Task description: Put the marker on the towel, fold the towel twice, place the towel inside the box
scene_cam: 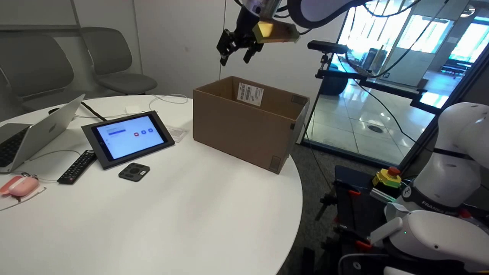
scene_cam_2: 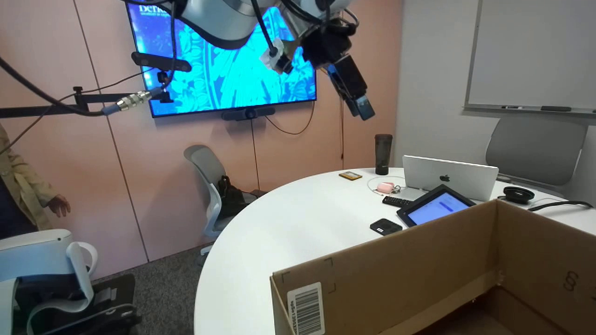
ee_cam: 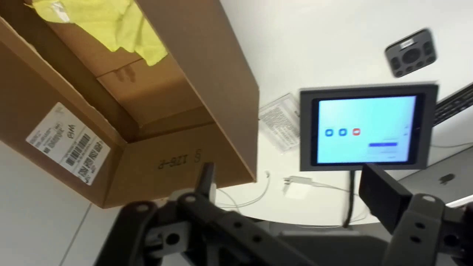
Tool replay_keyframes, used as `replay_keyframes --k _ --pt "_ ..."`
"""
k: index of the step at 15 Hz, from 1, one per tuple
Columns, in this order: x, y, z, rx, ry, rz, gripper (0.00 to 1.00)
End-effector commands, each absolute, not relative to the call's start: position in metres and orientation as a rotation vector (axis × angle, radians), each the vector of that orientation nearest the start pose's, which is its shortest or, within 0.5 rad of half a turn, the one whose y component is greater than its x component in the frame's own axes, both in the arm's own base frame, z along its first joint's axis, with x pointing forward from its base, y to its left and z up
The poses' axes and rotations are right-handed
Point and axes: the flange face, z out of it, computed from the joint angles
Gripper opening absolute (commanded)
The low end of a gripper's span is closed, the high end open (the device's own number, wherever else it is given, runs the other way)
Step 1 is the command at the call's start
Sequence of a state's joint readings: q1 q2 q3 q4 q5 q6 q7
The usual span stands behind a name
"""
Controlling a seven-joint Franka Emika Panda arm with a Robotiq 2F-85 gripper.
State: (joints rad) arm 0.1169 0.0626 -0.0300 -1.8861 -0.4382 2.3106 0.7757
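The yellow towel [ee_cam: 127,31] lies crumpled inside the brown cardboard box [ee_cam: 218,62] in the wrist view, cut off by the top edge. The open-topped box [scene_cam: 240,130] stands on the table and also shows in an exterior view [scene_cam_2: 396,284]; its walls hide the towel in both exterior views. The marker is hidden or out of view. My gripper [scene_cam: 235,59] is high above the box, open, with nothing between its fingers. It also shows in an exterior view [scene_cam_2: 363,109], and its spread fingers show in the wrist view [ee_cam: 293,188].
On the white table [scene_cam: 183,217] are a tablet on a stand [scene_cam: 130,135], a small black remote [scene_cam: 134,172], a long remote [scene_cam: 77,167], a laptop [scene_cam: 49,130], a pink case [scene_cam: 23,186] and cables. A dark tumbler [scene_cam_2: 383,153] stands at the table's far edge.
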Motion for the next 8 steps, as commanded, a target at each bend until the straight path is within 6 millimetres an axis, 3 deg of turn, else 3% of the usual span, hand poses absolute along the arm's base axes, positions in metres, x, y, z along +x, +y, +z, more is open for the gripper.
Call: replay_keyframes --k 1,5,8 --pt "0.575 0.076 0.543 -3.138 0.421 -0.693 1.00" --pt "0.552 0.094 0.562 -3.097 0.264 -0.445 1.00" --pt "0.539 0.095 0.572 -3.094 0.227 -0.261 1.00"
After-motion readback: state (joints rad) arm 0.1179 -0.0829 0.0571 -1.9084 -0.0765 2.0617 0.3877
